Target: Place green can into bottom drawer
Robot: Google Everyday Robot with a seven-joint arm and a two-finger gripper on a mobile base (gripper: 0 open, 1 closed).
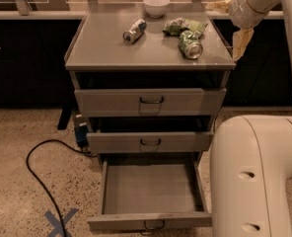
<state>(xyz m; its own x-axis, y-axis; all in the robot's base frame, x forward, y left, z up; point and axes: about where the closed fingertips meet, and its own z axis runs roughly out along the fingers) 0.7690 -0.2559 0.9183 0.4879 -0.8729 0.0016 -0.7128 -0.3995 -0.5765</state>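
The green can (190, 44) lies on its side on the grey cabinet top (101, 48), near the right edge, its silver end facing me. The bottom drawer (151, 220) is pulled out and nothing shows inside it. My gripper (231, 24) hangs at the upper right, just beyond the cabinet's right edge and a little right of the can, not touching it. Its tan fingers (241, 41) are spread apart and hold nothing.
A slim silver-and-blue can (134, 31), a green foil bag (177, 26) and a white bowl (156, 6) also sit on the top. The upper two drawers (151, 101) stand slightly ajar. My white body (254, 177) fills the lower right. A black cable (37, 181) and blue tape cross (59, 221) are on the floor.
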